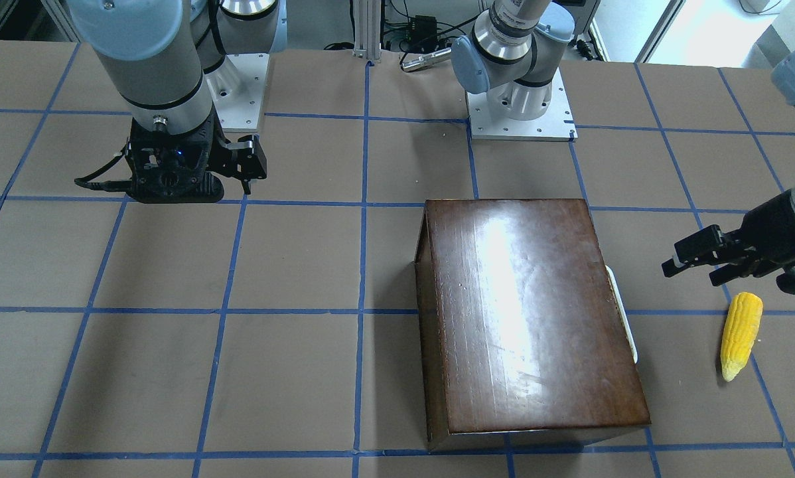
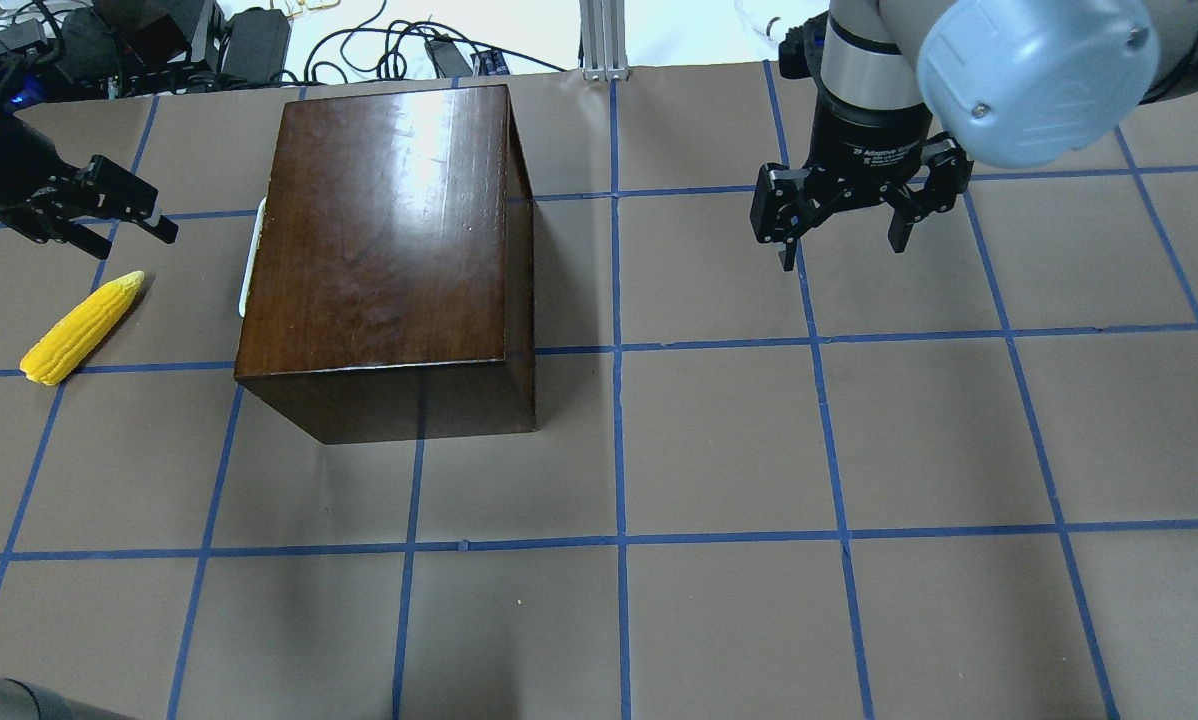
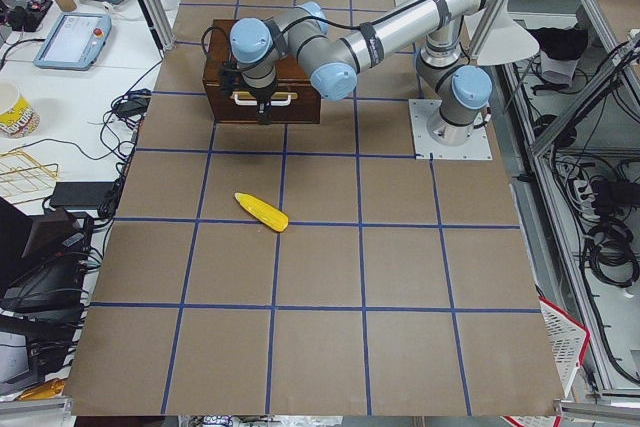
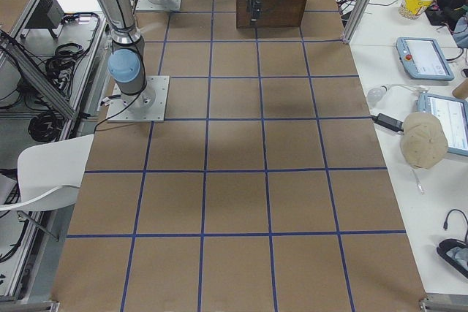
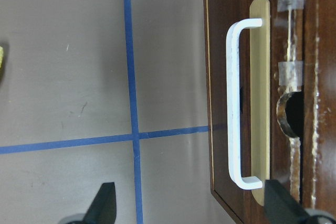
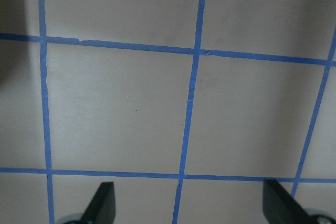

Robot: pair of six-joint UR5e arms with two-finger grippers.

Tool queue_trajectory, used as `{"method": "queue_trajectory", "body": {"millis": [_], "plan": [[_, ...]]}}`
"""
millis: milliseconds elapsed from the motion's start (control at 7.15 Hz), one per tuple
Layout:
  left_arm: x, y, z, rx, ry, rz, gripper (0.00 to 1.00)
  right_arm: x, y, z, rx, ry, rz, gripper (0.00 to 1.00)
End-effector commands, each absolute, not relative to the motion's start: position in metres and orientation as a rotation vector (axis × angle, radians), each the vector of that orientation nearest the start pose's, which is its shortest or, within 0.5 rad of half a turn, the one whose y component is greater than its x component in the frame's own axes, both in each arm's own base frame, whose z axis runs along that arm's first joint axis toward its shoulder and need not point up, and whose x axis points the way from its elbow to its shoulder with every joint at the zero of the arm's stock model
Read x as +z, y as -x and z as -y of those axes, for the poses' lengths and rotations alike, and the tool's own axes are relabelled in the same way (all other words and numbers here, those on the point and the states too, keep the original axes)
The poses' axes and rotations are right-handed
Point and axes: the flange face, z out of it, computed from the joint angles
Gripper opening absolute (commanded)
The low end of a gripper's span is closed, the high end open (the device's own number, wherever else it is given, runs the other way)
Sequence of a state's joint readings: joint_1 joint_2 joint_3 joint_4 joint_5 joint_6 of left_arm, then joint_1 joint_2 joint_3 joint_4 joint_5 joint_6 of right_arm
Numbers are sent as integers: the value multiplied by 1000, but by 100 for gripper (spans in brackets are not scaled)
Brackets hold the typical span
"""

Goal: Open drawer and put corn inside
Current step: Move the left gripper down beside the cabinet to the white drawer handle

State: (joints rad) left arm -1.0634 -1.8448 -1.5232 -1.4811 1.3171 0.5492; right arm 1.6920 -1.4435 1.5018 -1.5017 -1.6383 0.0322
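Observation:
The glossy dark-brown box [image 2: 389, 220] stands on the table with its drawer [image 5: 220, 129] shut. The whitish handle [image 5: 233, 103] shows in the left wrist view, and at the box's left side in the overhead view [image 2: 249, 255]. The yellow corn [image 2: 81, 328] lies on the table left of the box, also seen in the front view [image 1: 740, 335]. My left gripper [image 2: 124, 215] is open and empty, level with the handle and a little way out from it, beyond the corn's tip. My right gripper [image 2: 844, 240] is open and empty, hanging over bare table far to the right.
The table [image 2: 719, 440] is brown paper with a blue tape grid. The arm bases [image 1: 520, 116] stand at the robot's edge. Cables and power bricks [image 2: 249, 45] lie past the table's far edge behind the box.

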Motion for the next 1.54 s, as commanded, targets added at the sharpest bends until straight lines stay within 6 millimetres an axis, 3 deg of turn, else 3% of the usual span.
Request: {"method": "queue_trajectory", "body": {"millis": [0, 280, 699, 1398], "plan": [[355, -146, 599, -58, -74, -3472, 100, 450, -190, 513, 196, 150, -3209, 100], [339, -143, 608, -85, -25, -3558, 100, 450, -190, 513, 196, 150, -3209, 100], [318, -141, 615, 9, 170, -3580, 100, 450, -190, 513, 196, 150, -3209, 100], [293, -136, 621, 75, 160, -3601, 100, 450, -190, 513, 196, 150, -3209, 100]]}}
